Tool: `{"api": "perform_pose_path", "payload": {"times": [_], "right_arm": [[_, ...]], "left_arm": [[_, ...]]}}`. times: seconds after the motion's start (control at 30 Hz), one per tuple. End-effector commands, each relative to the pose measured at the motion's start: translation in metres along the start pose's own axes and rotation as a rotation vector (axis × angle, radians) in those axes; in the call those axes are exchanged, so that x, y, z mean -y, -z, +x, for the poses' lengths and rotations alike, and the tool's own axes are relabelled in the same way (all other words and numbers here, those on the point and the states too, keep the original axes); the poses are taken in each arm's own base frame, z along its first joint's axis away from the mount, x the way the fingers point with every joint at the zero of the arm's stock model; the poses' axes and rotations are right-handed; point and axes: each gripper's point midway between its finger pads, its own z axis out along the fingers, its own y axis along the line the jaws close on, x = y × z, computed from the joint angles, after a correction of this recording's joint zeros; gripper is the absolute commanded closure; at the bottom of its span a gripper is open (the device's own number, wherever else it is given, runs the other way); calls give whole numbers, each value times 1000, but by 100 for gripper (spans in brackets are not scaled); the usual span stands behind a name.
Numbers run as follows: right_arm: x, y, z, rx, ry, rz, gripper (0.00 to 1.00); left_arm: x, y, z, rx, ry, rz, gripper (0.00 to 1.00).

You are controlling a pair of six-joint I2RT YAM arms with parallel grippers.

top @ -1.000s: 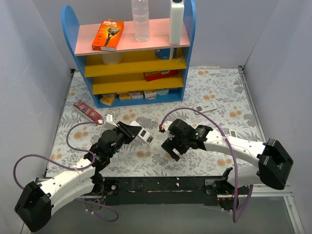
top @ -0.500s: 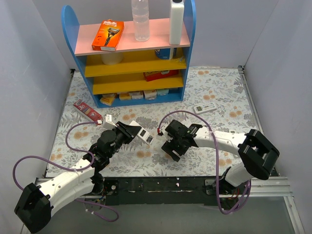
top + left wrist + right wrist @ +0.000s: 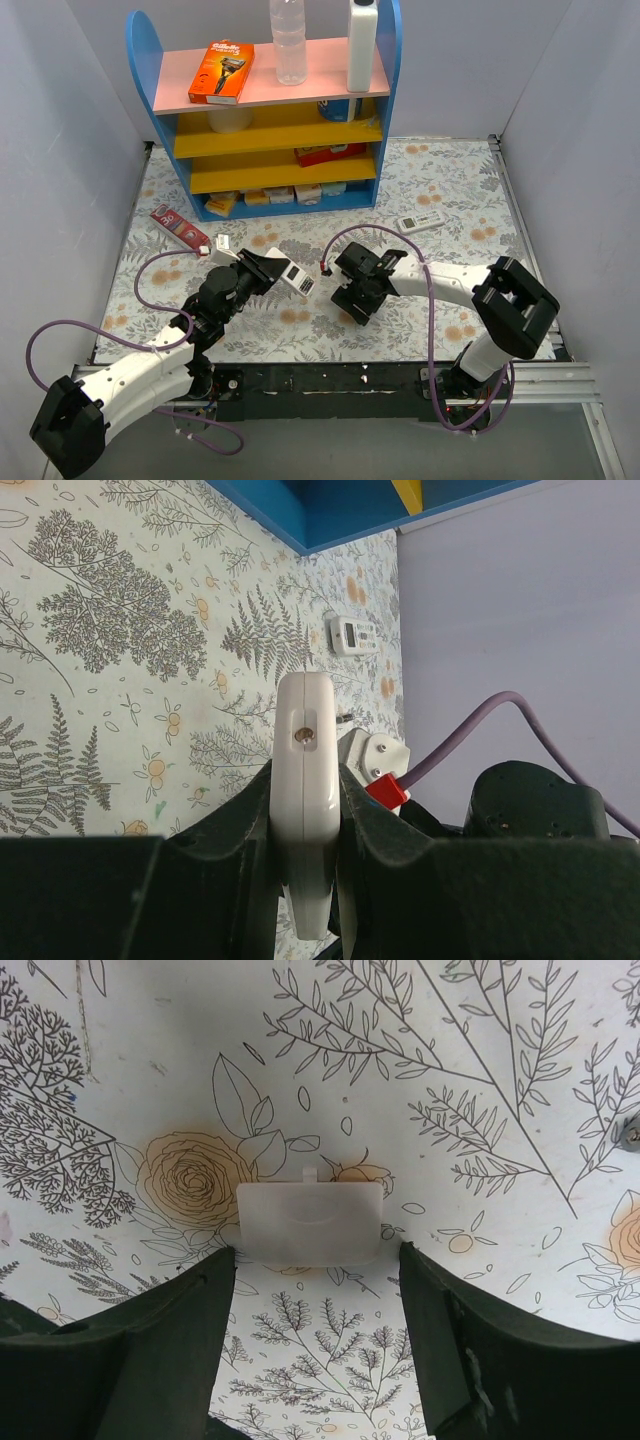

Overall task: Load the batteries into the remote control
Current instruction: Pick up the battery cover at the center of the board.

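My left gripper (image 3: 272, 272) is shut on the remote control (image 3: 296, 278) and holds it above the table. In the left wrist view the remote (image 3: 305, 750) shows edge-on and white, clamped between the two fingers of the gripper (image 3: 305, 790). My right gripper (image 3: 352, 300) is open and low over the table. In the right wrist view a small flat white battery cover (image 3: 310, 1222) lies on the floral cloth just beyond the open gripper (image 3: 315, 1295), which holds nothing. No batteries show clearly; a tiny silvery bit (image 3: 632, 1135) sits at the right edge.
A blue shelf unit (image 3: 270, 110) with boxes and bottles stands at the back. A red box (image 3: 180, 228) lies at left on the floral cloth. A small white device with a screen (image 3: 420, 222) lies behind the right arm and also shows in the left wrist view (image 3: 355, 635).
The right arm has folded in, and its gripper has shifted a little left toward the middle. The left arm and the remote have not moved.
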Motion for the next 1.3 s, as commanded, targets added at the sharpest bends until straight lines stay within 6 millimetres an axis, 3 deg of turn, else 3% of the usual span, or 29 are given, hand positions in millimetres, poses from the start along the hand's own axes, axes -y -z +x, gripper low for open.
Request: {"api": "perform_pose_path", "payload": {"times": [0.0, 0.27, 0.4, 0.43, 0.6, 0.7, 0.9, 1.27], "right_arm": [[-2, -7, 5, -41, 19, -21, 27], [-9, -11, 4, -52, 19, -36, 30], [-13, -11, 4, -57, 22, -41, 36], [-14, -11, 4, -57, 23, -40, 43], [-14, -3, -1, -25, 12, -41, 55], [-14, 5, -5, -1, 2, -32, 56], [-14, 35, -26, 124, 3, -30, 57], [-23, 129, -91, 441, -1, -75, 59]], "left_arm": [[6, 1, -5, 16, 6, 32, 100], [7, 1, -4, 12, 10, 35, 100], [8, 0, -4, 11, 14, 44, 100], [8, 0, -4, 9, 15, 44, 100], [10, 1, -2, 2, 20, 66, 100], [12, 0, -1, -4, 25, 76, 100], [18, -1, 3, -21, 35, 124, 100], [43, -5, 10, -62, 40, 252, 100]]}}
